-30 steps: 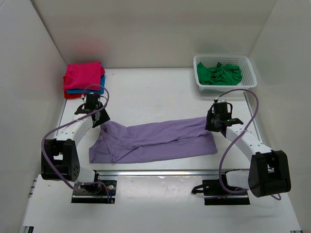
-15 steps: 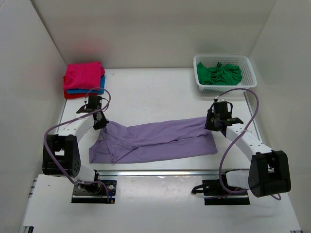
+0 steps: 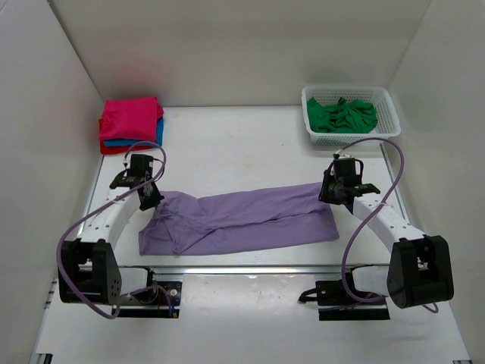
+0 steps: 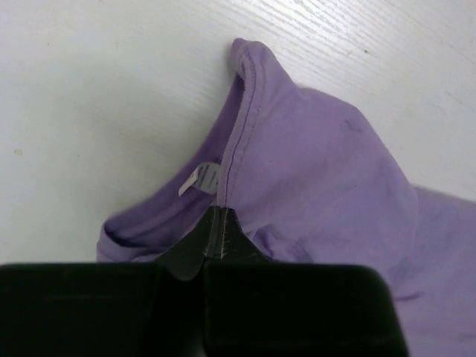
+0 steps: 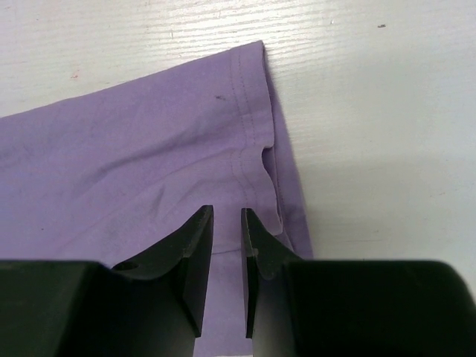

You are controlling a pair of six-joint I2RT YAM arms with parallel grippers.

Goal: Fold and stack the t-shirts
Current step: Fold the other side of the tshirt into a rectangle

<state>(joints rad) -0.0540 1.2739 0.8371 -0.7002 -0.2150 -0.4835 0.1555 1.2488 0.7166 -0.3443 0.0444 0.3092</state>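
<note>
The left arm reaches from its base at the near-left corner away across the table [image 3: 235,148], wrist bent down over the left end of the lilac t-shirt [image 3: 250,218]. The left tool [image 4: 214,227] is clenched on the neckline seam, just beside a small white label [image 4: 199,178], and the collar rises in a peak beyond the fingertips. The right arm runs from the near-right base up and inward, its wrist tipped down at the shirt's far right corner. The right tool [image 5: 227,223] sits over the hem with its jaws a narrow slit apart and lilac cloth showing through the gap; I cannot tell whether it pinches the cloth. The shirt lies stretched in a long band between the two tools, folded lengthwise. At the far left corner a magenta t-shirt [image 3: 130,115] lies folded on a blue t-shirt [image 3: 159,130] and a red t-shirt [image 3: 114,149]. A green t-shirt [image 3: 345,115] lies crumpled in the white basket [image 3: 348,139] at the far right.
</note>
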